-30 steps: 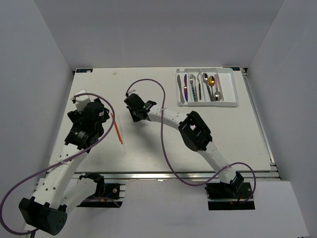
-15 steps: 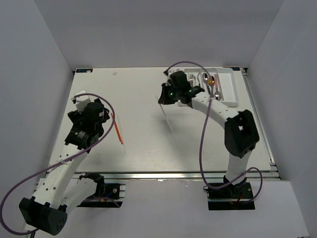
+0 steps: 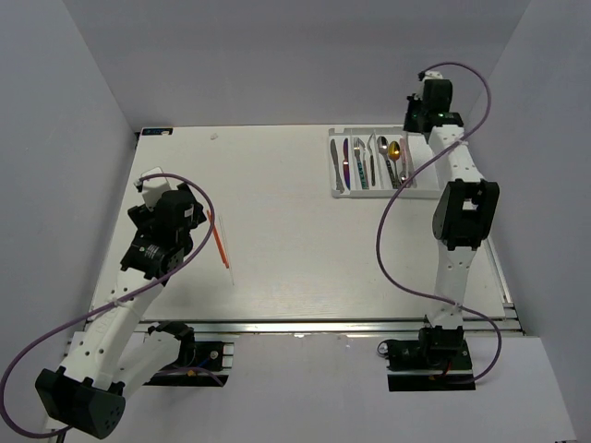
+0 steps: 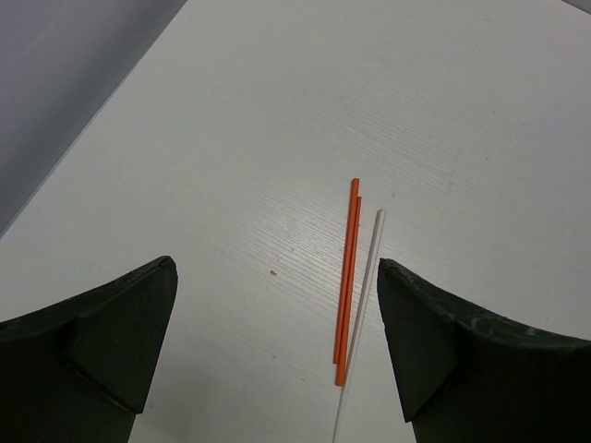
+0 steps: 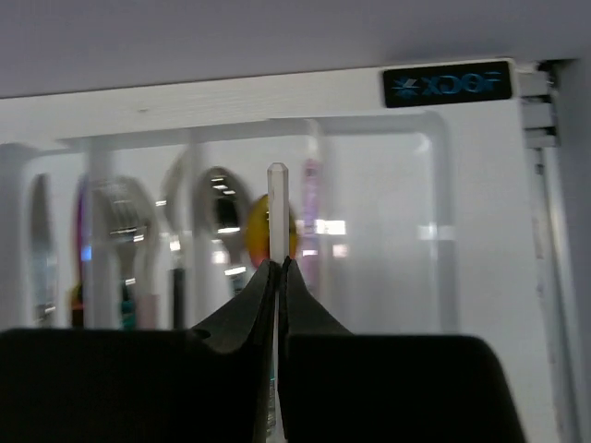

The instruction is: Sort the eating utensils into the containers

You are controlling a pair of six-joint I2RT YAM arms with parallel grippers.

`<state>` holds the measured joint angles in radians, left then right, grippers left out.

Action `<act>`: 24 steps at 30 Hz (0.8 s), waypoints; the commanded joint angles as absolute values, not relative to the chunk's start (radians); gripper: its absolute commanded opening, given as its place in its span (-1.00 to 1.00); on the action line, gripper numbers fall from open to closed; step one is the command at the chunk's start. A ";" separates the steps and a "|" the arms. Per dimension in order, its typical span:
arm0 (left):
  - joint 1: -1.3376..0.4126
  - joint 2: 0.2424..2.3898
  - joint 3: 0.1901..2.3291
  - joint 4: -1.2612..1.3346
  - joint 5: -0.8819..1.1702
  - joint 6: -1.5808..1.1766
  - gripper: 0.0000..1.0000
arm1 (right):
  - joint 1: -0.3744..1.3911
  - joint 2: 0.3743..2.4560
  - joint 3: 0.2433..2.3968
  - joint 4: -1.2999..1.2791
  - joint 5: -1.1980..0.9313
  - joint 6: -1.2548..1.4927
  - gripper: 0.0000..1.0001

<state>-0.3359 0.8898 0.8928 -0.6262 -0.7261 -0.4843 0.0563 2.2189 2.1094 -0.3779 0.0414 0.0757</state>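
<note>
Two orange-red chopsticks (image 3: 219, 238) lie side by side on the table, with a pale chopstick (image 3: 229, 268) next to them. In the left wrist view the orange chopsticks (image 4: 348, 277) and the pale chopstick (image 4: 366, 286) lie ahead between the fingers. My left gripper (image 3: 187, 213) (image 4: 275, 277) is open and empty just left of them. My right gripper (image 3: 422, 115) (image 5: 278, 268) is shut on another pale chopstick (image 5: 276, 208), held above the back right of the white tray (image 3: 429, 166). The tray holds knives, forks and spoons, among them a gold spoon (image 3: 394, 149).
The tray's right compartment (image 5: 388, 231) shows blurred and bare below my right gripper. A metal rail (image 3: 485, 231) runs along the table's right edge. Grey walls stand on the left, back and right.
My right arm swung from the middle of the table to the far right, above the tray's back end, carrying the pale chopstick. My left arm and the chopsticks on the table stayed put.
</note>
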 commanded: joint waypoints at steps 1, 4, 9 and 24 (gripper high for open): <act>-0.331 0.865 0.884 -0.607 -0.698 -0.469 0.96 | -0.021 2.314 2.261 -0.456 0.060 -0.038 -1.00; -0.331 0.880 0.882 -0.598 -0.678 -0.463 0.96 | -0.040 2.341 2.226 -0.373 0.086 -0.098 -1.00; -0.330 0.936 0.890 -0.601 -0.629 -0.456 0.96 | -0.070 2.382 2.227 -0.318 0.111 -0.118 -1.00; -0.318 0.962 0.887 -0.594 -0.600 -0.451 0.96 | -0.094 2.342 2.218 -0.265 0.021 -0.026 -1.00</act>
